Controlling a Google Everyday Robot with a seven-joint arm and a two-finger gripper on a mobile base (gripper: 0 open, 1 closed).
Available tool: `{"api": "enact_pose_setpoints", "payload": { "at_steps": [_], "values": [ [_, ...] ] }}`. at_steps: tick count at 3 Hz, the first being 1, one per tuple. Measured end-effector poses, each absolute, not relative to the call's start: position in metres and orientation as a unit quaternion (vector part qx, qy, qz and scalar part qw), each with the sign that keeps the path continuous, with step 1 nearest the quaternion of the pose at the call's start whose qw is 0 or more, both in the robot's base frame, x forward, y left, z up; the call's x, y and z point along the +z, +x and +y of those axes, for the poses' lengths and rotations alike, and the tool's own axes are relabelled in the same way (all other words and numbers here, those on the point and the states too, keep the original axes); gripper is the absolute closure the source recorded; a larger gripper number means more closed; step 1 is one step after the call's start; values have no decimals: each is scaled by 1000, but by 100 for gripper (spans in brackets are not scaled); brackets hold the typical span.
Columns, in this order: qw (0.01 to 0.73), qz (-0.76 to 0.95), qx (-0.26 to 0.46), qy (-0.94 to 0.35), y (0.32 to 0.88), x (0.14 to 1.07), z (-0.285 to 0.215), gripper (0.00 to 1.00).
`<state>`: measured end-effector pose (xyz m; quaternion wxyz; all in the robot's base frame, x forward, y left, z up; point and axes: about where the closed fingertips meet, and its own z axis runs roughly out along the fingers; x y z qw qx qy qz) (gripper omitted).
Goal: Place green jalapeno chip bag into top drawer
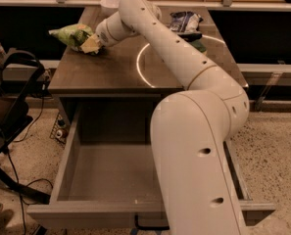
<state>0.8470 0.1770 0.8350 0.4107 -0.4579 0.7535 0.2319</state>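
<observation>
The green jalapeno chip bag lies crumpled at the left edge of the dark countertop. My gripper is at the bag's right end, touching it, at the end of the white arm that reaches across the counter. A pale yellow piece shows at the gripper's tip against the bag. The top drawer is pulled wide open below the counter, and the part of its inside that shows is bare. Its black handle shows at the bottom edge. My arm hides the drawer's right part.
A dark blue-and-silver bag lies at the back right of the counter, and a white bowl stands at the back. A black chair frame and cables stand on the floor to the left of the drawer.
</observation>
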Motion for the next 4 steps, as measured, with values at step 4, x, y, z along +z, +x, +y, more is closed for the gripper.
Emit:
{"api": "enact_pose_setpoints", "payload": {
  "at_steps": [4],
  "values": [
    [411,754,232,-458,847,835,177,100]
  ]
}}
